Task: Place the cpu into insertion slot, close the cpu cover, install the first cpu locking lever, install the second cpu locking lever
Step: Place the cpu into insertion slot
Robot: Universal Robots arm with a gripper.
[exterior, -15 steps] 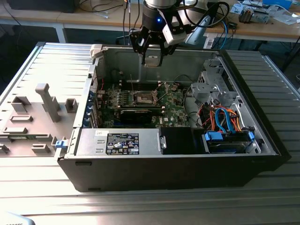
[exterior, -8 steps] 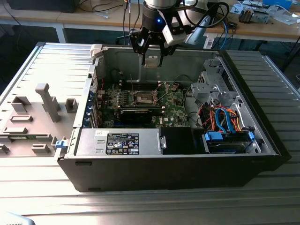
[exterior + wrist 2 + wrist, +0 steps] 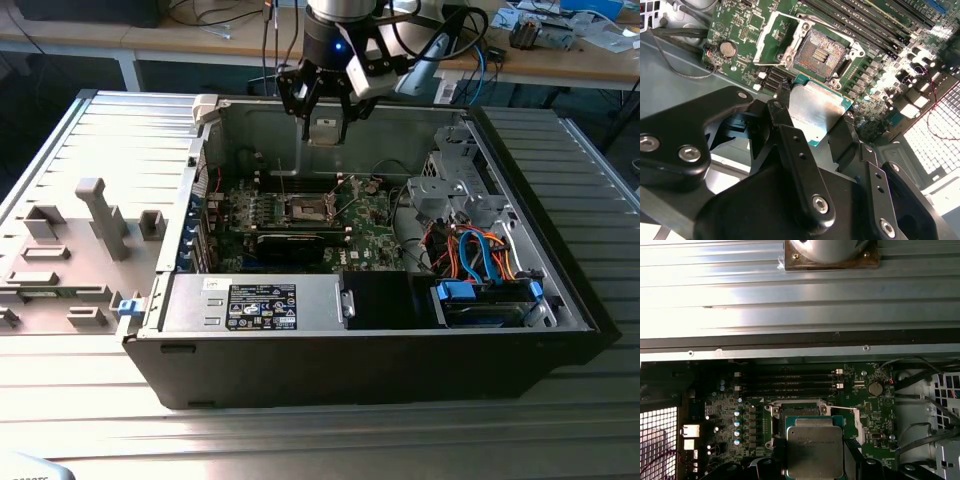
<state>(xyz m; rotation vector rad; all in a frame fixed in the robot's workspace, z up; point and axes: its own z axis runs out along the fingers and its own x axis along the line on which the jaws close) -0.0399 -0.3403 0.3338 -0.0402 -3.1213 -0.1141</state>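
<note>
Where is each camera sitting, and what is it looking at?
Exterior view: off the arm, looking down into the open computer case; shows the arm's gripper holding the chip above the circuit board.
Second wrist view: rides on the arm, looking past the black fingers at the chip and the open socket.
First wrist view: rides on the arm, facing the circuit board and the case's wall; dark gripper parts flank the chip.
Both wrist views share chip, socket and circuit board.

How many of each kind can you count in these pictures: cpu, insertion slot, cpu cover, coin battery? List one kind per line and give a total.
cpu: 1
insertion slot: 1
cpu cover: 1
coin battery: 1
Total: 4
</note>
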